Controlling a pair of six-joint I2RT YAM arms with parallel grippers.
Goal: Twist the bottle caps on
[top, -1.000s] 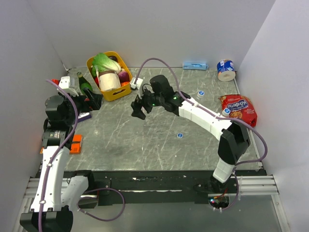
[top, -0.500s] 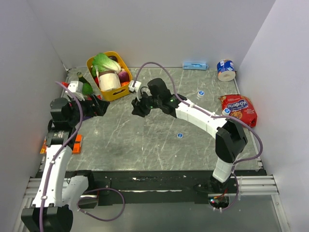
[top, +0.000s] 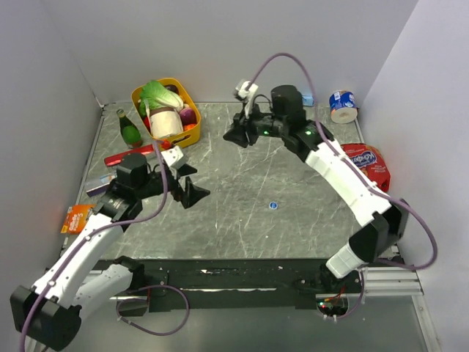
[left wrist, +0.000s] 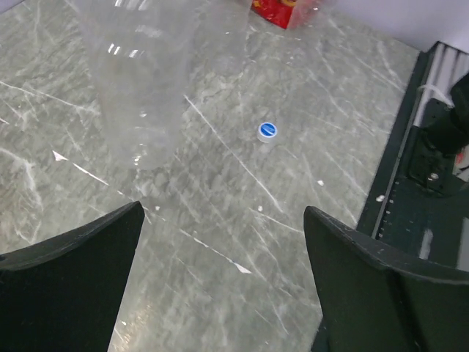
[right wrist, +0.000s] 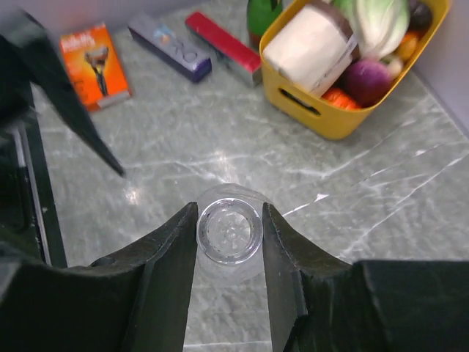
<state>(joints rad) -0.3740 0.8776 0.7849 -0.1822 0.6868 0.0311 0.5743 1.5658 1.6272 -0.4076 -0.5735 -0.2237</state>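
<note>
At the rear left of the grey, marble-veined worktop [top: 242, 220], a yellow plastic basket [right wrist: 315, 110] with rounded corners is shown. It is filled with a white roll wrapped in a brown band [right wrist: 311, 44], a green leafy vegetable [right wrist: 381, 18], a round purple vegetable [right wrist: 364, 79] and an orange item [right wrist: 337, 97]. Just beside it a green glass bottle [top: 130, 129] stands upright. A flat red box [right wrist: 223, 40], a purple box [right wrist: 168, 48] and an orange razor pack [right wrist: 94, 62] are laid out nearby. To the right of the basket, the right end effector [top: 238, 137] is closed partway, with its black fingers [right wrist: 165, 279] pressed on either side of the neck of a clear, colourless bottle [right wrist: 229, 231]. The bottle's round mouth is seen uncapped from above. Whether its base touches the worktop cannot be told. The left end effector [left wrist: 222, 211] is spread wide with nothing held. Beyond its fingers, not between them, a transparent bottle wall [left wrist: 139, 88] is seen; whether it is the same bottle cannot be told. A small round blue cap [left wrist: 268, 131] with a whitish top lies alone on the bare stone. A glossy red snack bag [top: 364, 163] and a blue-and-white tape roll [top: 342, 105] are placed at the right edge.
</note>
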